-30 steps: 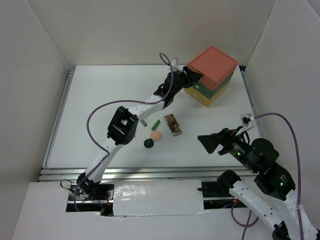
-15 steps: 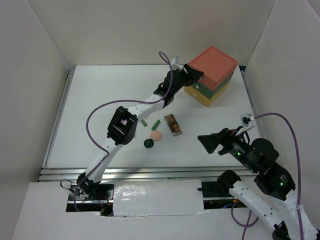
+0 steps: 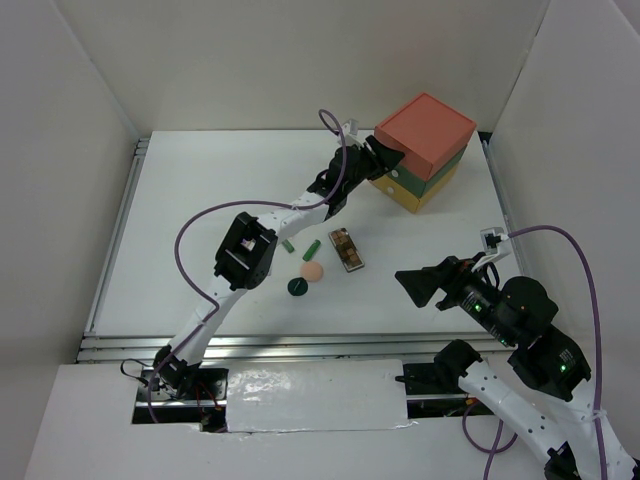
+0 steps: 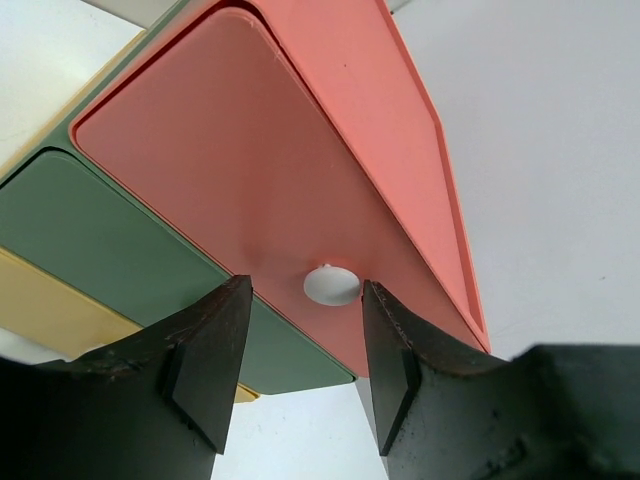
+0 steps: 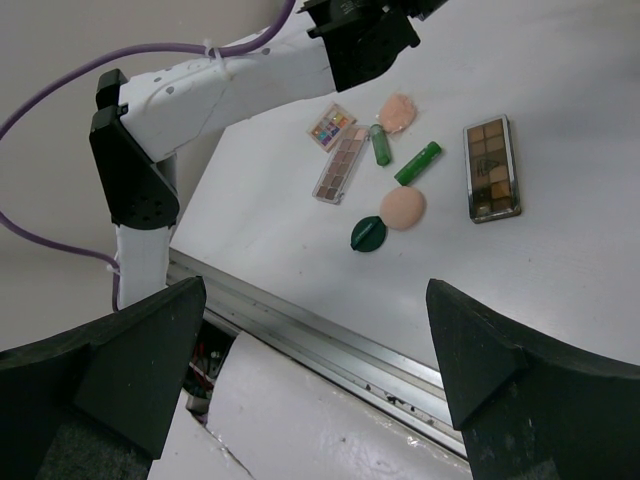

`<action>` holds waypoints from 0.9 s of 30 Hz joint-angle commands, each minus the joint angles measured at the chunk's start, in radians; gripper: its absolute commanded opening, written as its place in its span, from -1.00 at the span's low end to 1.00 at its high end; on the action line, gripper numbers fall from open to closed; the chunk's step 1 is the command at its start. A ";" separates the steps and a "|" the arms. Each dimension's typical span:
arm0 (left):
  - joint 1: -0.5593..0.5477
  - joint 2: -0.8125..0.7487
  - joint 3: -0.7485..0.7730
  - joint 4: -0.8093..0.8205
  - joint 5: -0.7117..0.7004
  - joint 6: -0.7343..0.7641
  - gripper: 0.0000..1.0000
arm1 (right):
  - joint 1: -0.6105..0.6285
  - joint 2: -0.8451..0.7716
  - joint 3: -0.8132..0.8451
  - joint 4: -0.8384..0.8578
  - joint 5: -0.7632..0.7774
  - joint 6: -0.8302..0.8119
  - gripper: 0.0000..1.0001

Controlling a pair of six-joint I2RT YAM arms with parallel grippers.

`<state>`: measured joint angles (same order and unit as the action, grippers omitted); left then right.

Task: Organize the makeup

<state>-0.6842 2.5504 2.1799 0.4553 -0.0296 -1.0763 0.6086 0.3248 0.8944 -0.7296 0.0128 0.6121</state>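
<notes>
Shows the makeup [image 5: 403,208] lying loose in the middle of the counter [image 3: 200,220]; holds the left tool [image 4: 305,290], slightly spread, astride the white knob [image 4: 332,285] on the drawer box's [image 3: 425,150] orange front; hangs the right tool [image 5: 315,288] spread wide, empty, above the right front.

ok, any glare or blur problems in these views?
Top external: sharp, even light, soft shadows, glare only on the glossy white cover at the near edge. Left wrist: orange drawer sharp, left claw dark. Right wrist: makeup sharp, right claw blurred silhouette.
</notes>
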 commanded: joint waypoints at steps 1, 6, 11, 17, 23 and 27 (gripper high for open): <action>-0.005 -0.022 0.044 0.046 -0.006 0.013 0.23 | -0.003 -0.001 -0.002 0.035 -0.008 -0.006 0.98; -0.005 -0.015 0.070 0.048 -0.009 0.010 0.16 | -0.003 -0.001 -0.002 0.035 -0.008 -0.006 0.98; -0.003 0.002 0.103 0.045 -0.001 0.003 0.05 | -0.003 -0.003 -0.002 0.033 -0.008 -0.006 0.98; -0.006 0.001 0.092 0.045 -0.003 0.003 0.07 | -0.003 -0.006 0.000 0.033 -0.008 -0.005 0.98; -0.008 -0.012 0.040 0.034 -0.021 0.004 0.30 | -0.003 -0.007 -0.005 0.032 -0.008 -0.005 0.98; -0.008 -0.006 0.041 0.029 -0.020 0.003 0.23 | -0.003 -0.007 -0.005 0.032 -0.007 -0.006 0.98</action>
<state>-0.6861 2.5507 2.2181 0.4473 -0.0368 -1.0779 0.6086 0.3248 0.8932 -0.7296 0.0113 0.6121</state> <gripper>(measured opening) 0.625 0.990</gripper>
